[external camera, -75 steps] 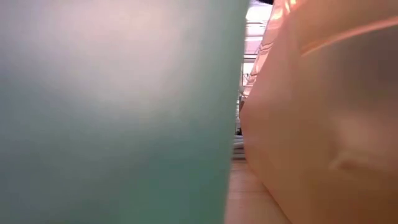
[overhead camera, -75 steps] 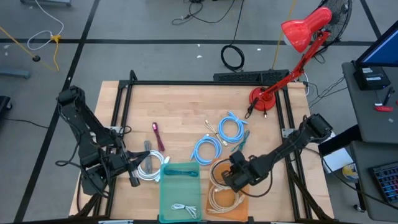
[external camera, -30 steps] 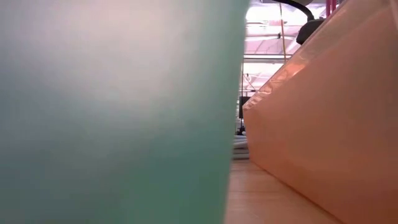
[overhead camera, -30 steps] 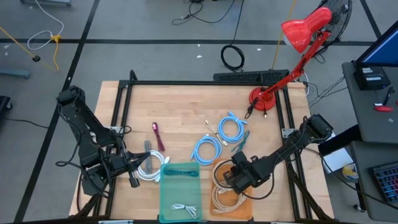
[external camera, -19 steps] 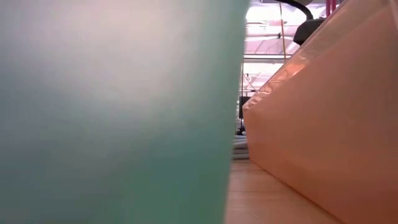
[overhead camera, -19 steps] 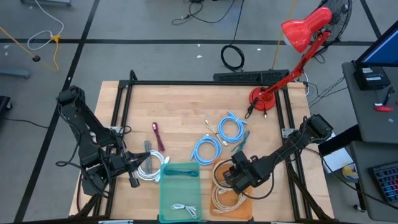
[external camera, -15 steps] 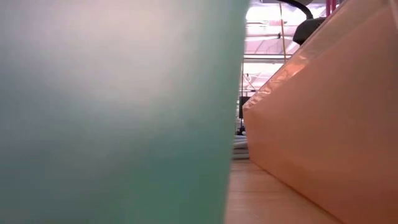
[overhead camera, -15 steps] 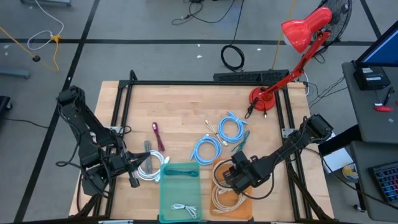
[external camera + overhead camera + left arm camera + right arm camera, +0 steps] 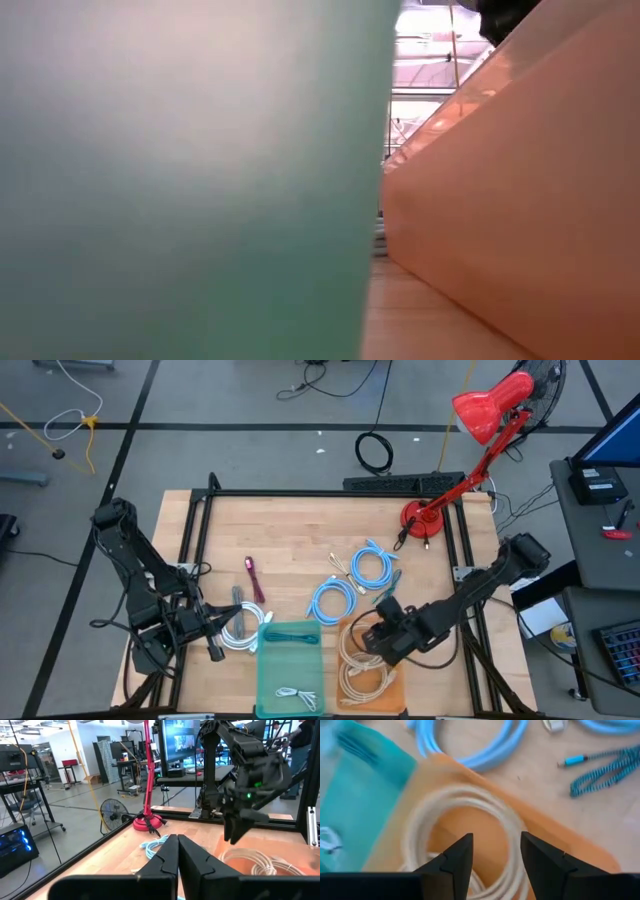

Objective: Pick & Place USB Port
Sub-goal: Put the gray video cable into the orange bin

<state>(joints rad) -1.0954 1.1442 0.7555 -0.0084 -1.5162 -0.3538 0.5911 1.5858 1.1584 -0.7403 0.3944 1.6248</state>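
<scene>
Cream cable (image 9: 470, 815) under open, empty right jaws; left jaws closed; low view blocked.

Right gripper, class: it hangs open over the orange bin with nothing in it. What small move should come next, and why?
Probably a short move down to close on the cream cable. The right gripper has its fingers apart and empty above the cream cable lying in the orange bin, while coils are on the table outside it. The left gripper waits shut.
</scene>
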